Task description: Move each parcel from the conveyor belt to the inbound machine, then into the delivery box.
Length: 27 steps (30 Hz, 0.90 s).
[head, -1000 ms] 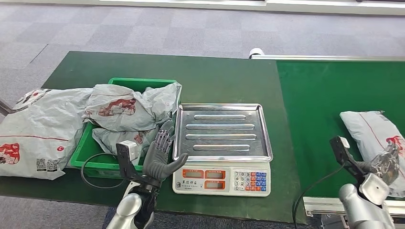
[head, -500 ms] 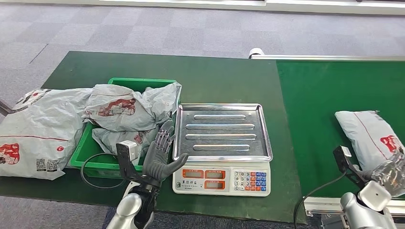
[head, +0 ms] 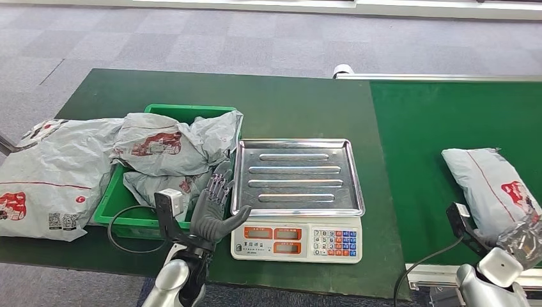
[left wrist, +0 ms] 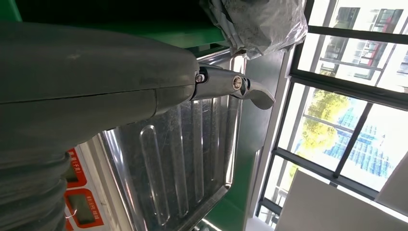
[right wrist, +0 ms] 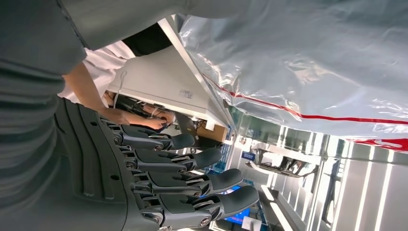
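Note:
A grey plastic parcel (head: 489,185) with red print lies on the green conveyor belt (head: 434,121) at the right. My right hand (head: 523,238) is at the parcel's near end by the belt's front edge. In the right wrist view its fingers (right wrist: 192,178) are stretched out and hold nothing, with the parcel (right wrist: 312,72) close beside them. The inbound machine is a scale with a steel tray (head: 297,176) at the table's middle. My left hand (head: 214,211) stands open against the tray's left edge. Its thumb (left wrist: 231,86) reaches over the tray (left wrist: 192,159). The green delivery box (head: 124,211) holds crumpled parcels (head: 169,147).
A large grey parcel (head: 51,173) lies on the table left of the box. The scale's keypad and displays (head: 297,242) face the front edge. A black cable (head: 121,230) loops by the box. The belt's roller end (head: 343,69) sits at the far side.
The parcel has ridden left along the belt toward the scale. My right hand has sunk back toward the belt's front edge. The left hand has not moved.

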Available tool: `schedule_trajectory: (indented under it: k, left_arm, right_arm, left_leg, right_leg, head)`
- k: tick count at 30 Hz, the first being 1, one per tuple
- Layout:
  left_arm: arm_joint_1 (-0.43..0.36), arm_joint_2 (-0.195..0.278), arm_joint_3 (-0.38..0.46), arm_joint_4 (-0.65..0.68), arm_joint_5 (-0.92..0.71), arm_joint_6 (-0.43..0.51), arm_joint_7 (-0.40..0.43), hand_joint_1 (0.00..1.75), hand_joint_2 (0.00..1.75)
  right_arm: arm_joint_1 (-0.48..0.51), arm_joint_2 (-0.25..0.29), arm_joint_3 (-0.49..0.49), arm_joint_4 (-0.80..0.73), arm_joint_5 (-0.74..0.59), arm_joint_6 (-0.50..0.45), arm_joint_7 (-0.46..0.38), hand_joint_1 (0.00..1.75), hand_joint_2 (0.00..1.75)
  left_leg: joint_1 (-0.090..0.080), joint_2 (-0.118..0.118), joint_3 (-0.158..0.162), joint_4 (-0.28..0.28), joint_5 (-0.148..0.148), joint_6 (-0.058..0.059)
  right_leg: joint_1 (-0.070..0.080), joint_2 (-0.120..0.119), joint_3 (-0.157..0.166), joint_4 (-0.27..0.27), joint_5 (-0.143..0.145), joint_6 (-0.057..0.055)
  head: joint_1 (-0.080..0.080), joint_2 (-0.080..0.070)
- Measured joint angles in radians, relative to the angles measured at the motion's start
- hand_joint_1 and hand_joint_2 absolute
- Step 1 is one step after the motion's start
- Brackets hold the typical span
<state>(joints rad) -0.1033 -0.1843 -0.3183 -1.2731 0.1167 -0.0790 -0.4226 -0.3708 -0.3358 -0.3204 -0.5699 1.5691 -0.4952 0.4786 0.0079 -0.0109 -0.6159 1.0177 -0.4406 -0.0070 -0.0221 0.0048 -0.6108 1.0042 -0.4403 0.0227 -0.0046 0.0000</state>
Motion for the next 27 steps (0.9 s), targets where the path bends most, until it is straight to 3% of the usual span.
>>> schedule_trajectory:
  k: [27]
  left_arm:
    - [0.026,0.0,0.005,-0.031,0.0,0.0,0.0,0.0,1.75]
  right_arm:
    - [-0.004,0.0,0.0,0.001,0.001,0.042,-0.012,0.0,1.75]
  left_leg:
    - [0.0,0.0,0.0,0.0,0.0,0.0]
  right_leg:
    - [0.0,0.0,0.0,0.0,0.0,0.0]
  head:
    - [0.0,0.0]
